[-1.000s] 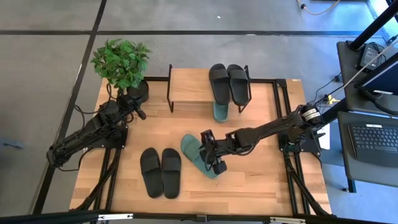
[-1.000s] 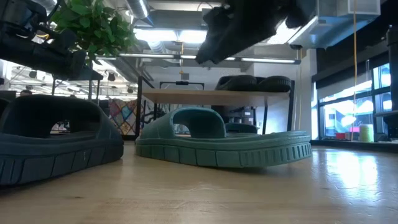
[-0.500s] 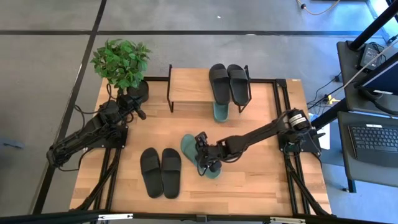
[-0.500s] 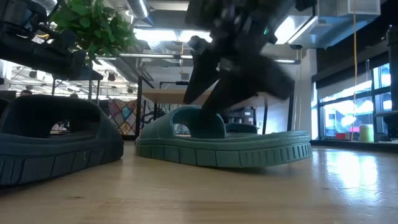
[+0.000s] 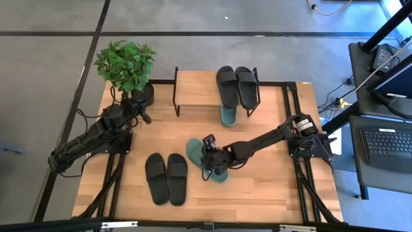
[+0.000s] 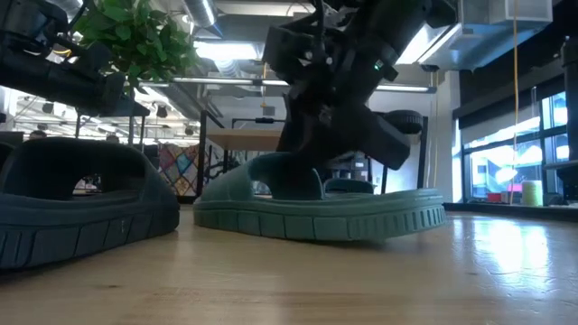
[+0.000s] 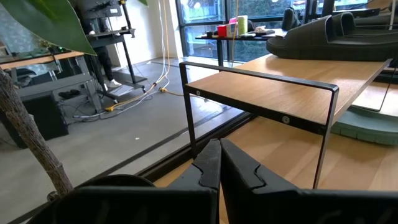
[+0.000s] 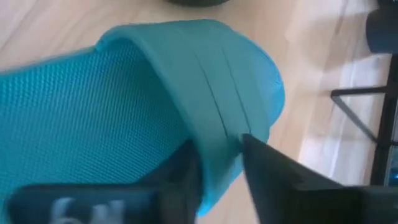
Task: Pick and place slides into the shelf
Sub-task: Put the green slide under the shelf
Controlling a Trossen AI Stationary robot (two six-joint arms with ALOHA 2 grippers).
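A shelf [image 5: 196, 88] stands at the table's [image 5: 270, 187] rear, two slides [image 5: 236, 85] on its top board, a plant [image 5: 126, 64] left, another pair [image 5: 166, 178] in front.

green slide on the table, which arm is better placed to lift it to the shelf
Right. The right end effector is already on the green slide, fingers astride its strap. The left end effector waits shut by the plant.

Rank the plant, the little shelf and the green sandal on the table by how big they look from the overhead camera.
1. The shelf, largest.
2. The plant, a bit smaller.
3. The green sandal, smallest, partly hidden under the right gripper, whose jaws straddle its strap.
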